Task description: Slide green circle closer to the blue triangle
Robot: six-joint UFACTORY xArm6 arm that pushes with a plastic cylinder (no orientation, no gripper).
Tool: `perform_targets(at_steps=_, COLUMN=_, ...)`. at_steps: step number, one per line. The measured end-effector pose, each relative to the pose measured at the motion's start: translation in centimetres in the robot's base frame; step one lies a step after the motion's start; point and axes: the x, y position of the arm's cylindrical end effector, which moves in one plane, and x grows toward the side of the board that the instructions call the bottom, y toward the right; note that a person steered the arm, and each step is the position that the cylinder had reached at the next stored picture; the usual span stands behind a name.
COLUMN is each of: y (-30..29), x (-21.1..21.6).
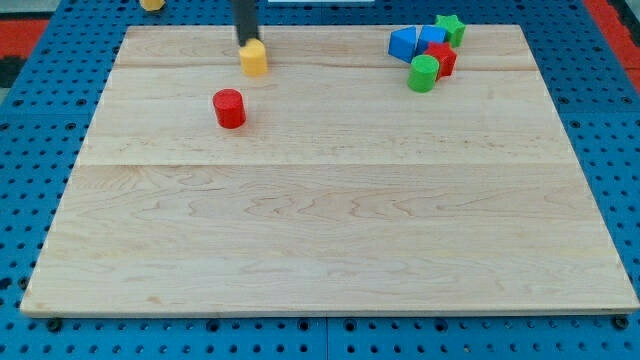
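The green circle (424, 73) is a short green cylinder near the board's top right. It touches a red block (442, 58) just above it on its right. The blue triangle (403, 43) lies a little above the green circle and to its left, next to a blue cube (432, 38). My tip (245, 42) is a dark rod at the top of the view, left of centre. It rests at the upper edge of a yellow block (254, 58), far to the left of the green circle.
A red cylinder (229, 108) stands below the yellow block and to its left. A green star (452, 27) sits at the top right of the cluster. Another yellow block (151, 4) lies off the wooden board (320, 230) at the top left.
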Motion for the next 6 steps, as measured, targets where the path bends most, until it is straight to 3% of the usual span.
perform_targets(at_steps=1, y=5.7, x=10.7)
perform_targets(at_steps=2, y=16.1, x=10.6)
perform_targets(at_steps=3, y=23.3, x=7.4)
perform_targets(at_steps=4, y=20.3, x=4.2)
perform_targets(at_steps=5, y=13.5, x=3.8)
perform_targets(at_steps=6, y=15.5, x=6.1)
